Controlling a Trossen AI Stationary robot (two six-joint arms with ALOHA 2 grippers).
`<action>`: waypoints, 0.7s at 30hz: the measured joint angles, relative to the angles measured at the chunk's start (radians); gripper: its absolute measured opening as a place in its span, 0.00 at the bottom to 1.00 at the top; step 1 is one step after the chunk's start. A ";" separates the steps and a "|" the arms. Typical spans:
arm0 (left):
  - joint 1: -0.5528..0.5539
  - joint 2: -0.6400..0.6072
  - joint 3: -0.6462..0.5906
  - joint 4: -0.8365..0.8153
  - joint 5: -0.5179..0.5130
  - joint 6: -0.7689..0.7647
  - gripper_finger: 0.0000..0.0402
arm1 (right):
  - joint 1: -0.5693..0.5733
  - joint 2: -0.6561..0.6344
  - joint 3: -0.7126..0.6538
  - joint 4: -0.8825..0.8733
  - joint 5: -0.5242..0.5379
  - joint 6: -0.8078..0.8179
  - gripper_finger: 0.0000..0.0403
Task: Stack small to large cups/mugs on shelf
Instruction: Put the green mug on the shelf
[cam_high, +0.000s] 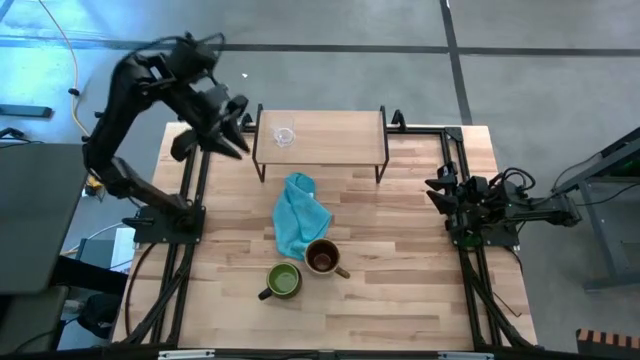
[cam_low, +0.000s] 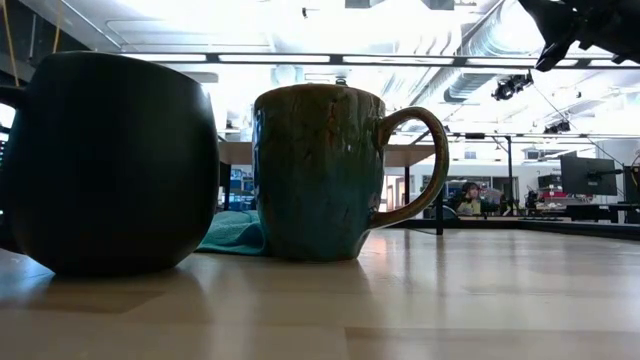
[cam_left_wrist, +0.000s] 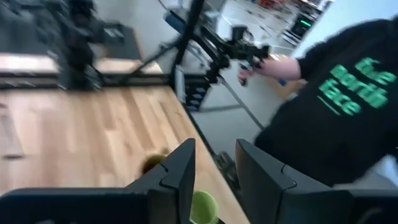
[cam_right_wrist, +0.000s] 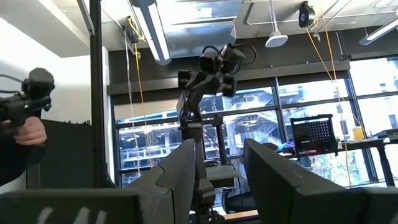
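On the light-wood shelf (cam_high: 330, 130), near its left end as seen from above, the tiny clear glass cup (cam_high: 285, 136) is shown standing upright and alone. Below the shelf, on the striped tabletop (cam_high: 400, 270), a crumpled teal-blue cloth (cam_high: 298, 215) is laid out. Just beside the cloth's lower edge the olive-tan mug (cam_high: 322, 257) is placed, its brown interior visible and its handle turned toward the right arm's side. The dark mug (cam_high: 283, 281), green inside, is set close beside it, nearer the table's front edge; whether the two mugs touch cannot be told. In the low view both mugs are seen upright on the table, the dark mug (cam_low: 105, 165) in front of the camera and the olive-tan mug (cam_low: 325, 170) next to it, with the cloth (cam_low: 232, 232) behind them.

The left gripper (cam_high: 238, 125) is held raised just off the shelf's left end; its fingers (cam_left_wrist: 180, 171) are seen parted with nothing between them. The right gripper (cam_high: 438, 190) is parked at the table's right edge, well apart from the mugs, its fingers (cam_right_wrist: 180, 168) likewise spread and empty. A person in a dark sweatshirt (cam_left_wrist: 336, 99) is visible beyond the table.
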 joint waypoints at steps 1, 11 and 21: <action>-0.014 -0.010 -0.032 0.001 -0.002 0.000 0.26 | 0.000 0.000 0.000 0.000 0.000 0.000 0.32; -0.136 -0.178 -0.437 0.355 -0.090 -0.189 0.26 | 0.000 0.000 0.000 0.000 0.000 0.000 0.32; -0.248 -0.364 -0.795 0.712 -0.238 -0.463 0.26 | 0.000 0.000 0.000 0.000 0.000 0.000 0.32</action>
